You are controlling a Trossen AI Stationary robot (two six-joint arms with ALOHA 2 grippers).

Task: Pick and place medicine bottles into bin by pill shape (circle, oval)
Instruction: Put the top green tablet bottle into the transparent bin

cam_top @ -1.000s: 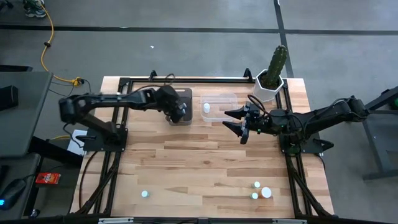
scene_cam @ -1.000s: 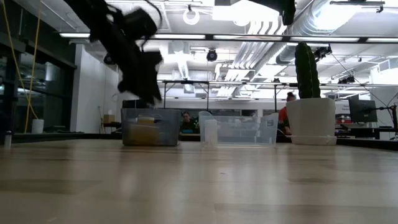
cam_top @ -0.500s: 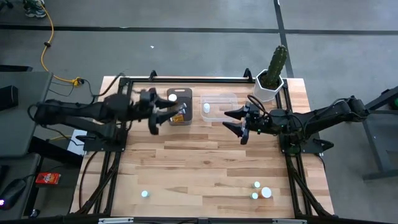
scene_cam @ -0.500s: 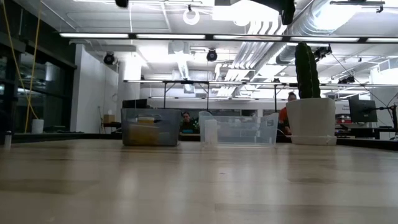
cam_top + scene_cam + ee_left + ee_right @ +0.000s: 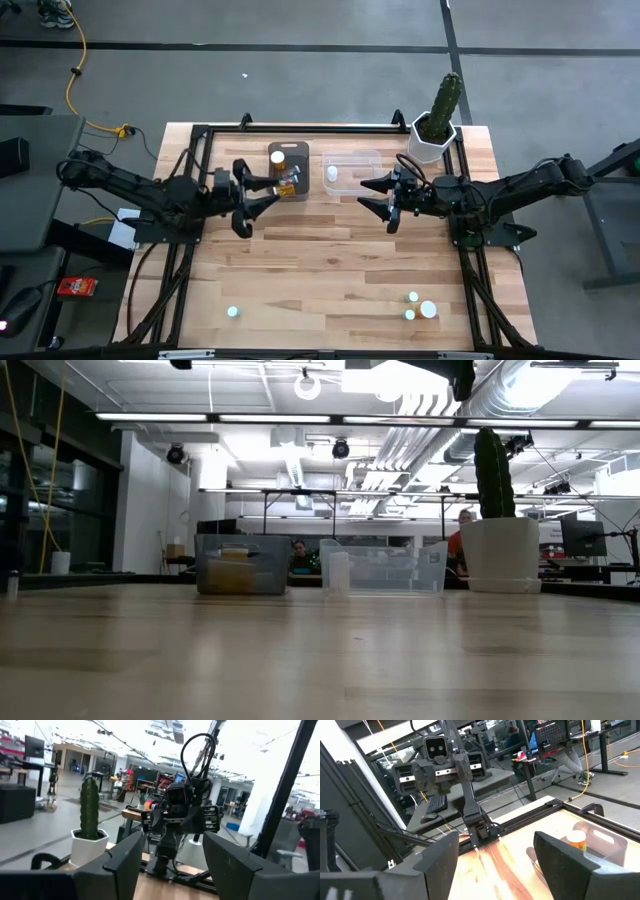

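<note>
1. The left gripper hangs above the table beside the dark bin, its fingers spread apart with nothing between them. This bin, just off its fingertips, already holds amber bottles, so this looks like an arm freed of a load.
2. The right gripper waits beside the clear bin, fingers likewise apart and empty. One white-capped bottle sits in that bin, close to its fingertips.
3. The unsorted bottles lie well away from both sets of jaws at the table's near edge: a cluster of three on the right arm's side and a single one on the left's.
4. The split probably lets each arm reach its own side.
</note>
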